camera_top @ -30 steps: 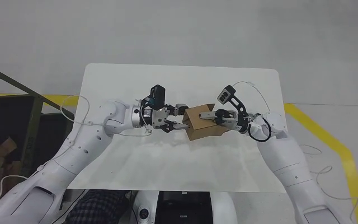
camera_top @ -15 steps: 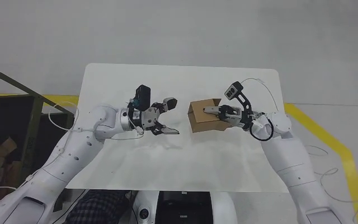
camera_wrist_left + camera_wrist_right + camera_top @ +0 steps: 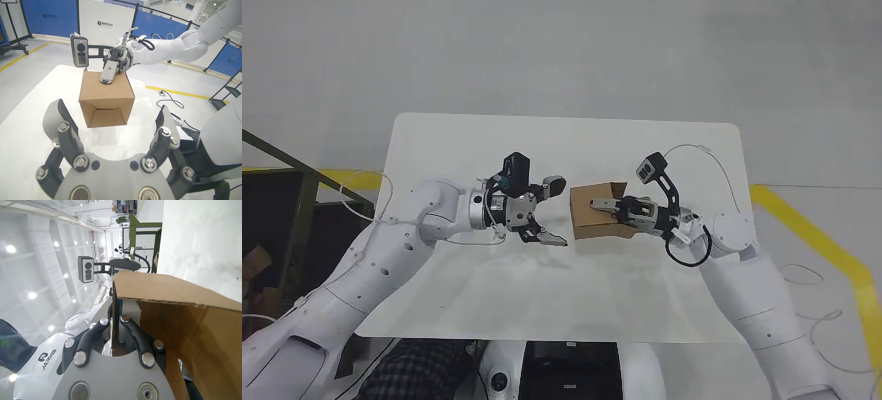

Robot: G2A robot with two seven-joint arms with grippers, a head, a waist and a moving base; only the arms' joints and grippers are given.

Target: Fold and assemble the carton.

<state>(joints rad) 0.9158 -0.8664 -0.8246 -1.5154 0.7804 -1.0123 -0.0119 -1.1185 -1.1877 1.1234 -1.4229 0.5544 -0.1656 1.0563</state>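
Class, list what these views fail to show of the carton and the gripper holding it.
Left wrist view: the carton's far end, behind its own body and the right gripper.
Right wrist view: the tips of its fingers, behind the carton's flap; the edge cuts the carton off.
Top view: the finger inside the carton, under its top panel.

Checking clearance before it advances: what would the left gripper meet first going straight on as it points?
The carton, its folded end facing the left gripper; the gap between looks free, though depth is unclear.
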